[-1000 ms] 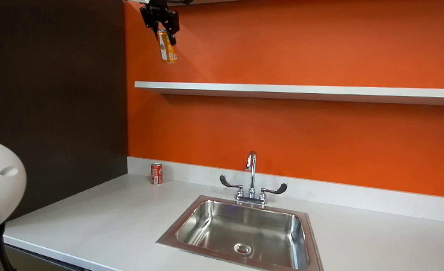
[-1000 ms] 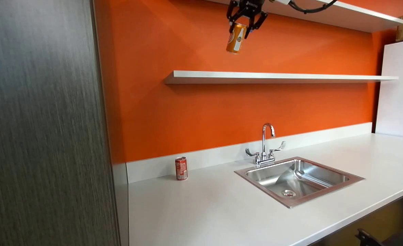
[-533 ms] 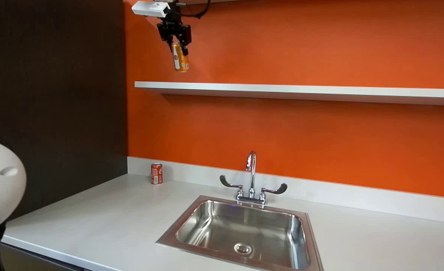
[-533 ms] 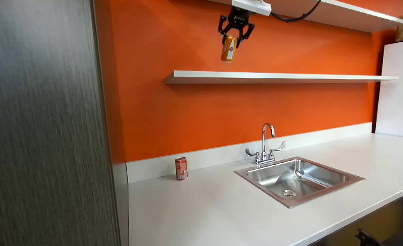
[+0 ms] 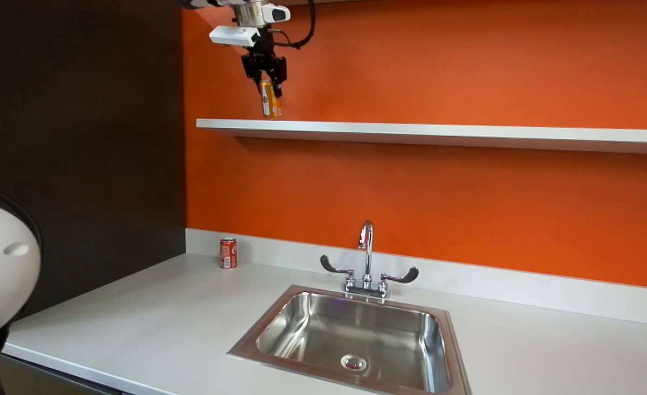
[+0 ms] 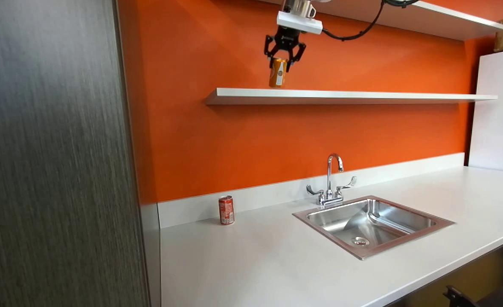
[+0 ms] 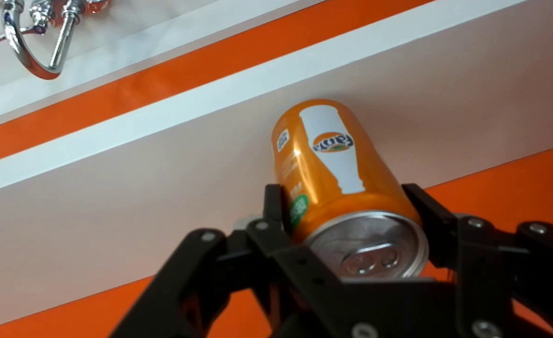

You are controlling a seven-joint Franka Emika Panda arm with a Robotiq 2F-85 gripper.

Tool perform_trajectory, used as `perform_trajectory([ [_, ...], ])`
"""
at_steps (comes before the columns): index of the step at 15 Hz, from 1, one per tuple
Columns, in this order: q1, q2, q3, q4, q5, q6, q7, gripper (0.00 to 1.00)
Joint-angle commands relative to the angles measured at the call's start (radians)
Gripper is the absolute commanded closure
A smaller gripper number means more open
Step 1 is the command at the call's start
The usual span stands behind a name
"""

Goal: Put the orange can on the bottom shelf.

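Note:
My gripper point(image 5: 269, 92) is shut on the orange can point(image 5: 271, 105), with one finger on each side of its upper part. Both also show in the other exterior picture, the gripper point(image 6: 280, 67) above the can point(image 6: 277, 78). The can is nearly upright with a slight tilt. In the wrist view the can point(image 7: 332, 155) shows its silver top towards the camera, between the fingers point(image 7: 342, 190). The bottom shelf point(image 5: 438, 129) is long and white; it shows in both exterior views point(image 6: 353, 96). In the wrist view its top point(image 7: 117, 211) lies beneath the can. Whether the can's base touches it I cannot tell.
A red-and-white can point(image 5: 228, 253) stands on the countertop point(image 5: 153, 307) below. A steel sink point(image 5: 296, 293) with a faucet point(image 5: 367, 252) sits in the counter. An upper shelf point(image 6: 430, 21) hangs above. A dark panel point(image 5: 82, 137) bounds the left side.
My gripper has moved down with the orange can in it, from well above the shelf to right at its level. It has shifted sideways, and the can stands straighter. The grip looks the same.

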Motion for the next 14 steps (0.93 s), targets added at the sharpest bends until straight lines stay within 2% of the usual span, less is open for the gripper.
perform_trajectory([
  [1,0.02,0.094,-0.016,0.157,-0.032,-0.08,0.034,0.6],
  [11,0.023,0.226,-0.027,0.347,-0.068,-0.186,0.047,0.6],
  [13,0.024,0.244,-0.028,0.376,-0.07,-0.2,0.056,0.09],
  [14,0.024,0.252,-0.029,0.388,-0.068,-0.208,0.059,0.08],
])
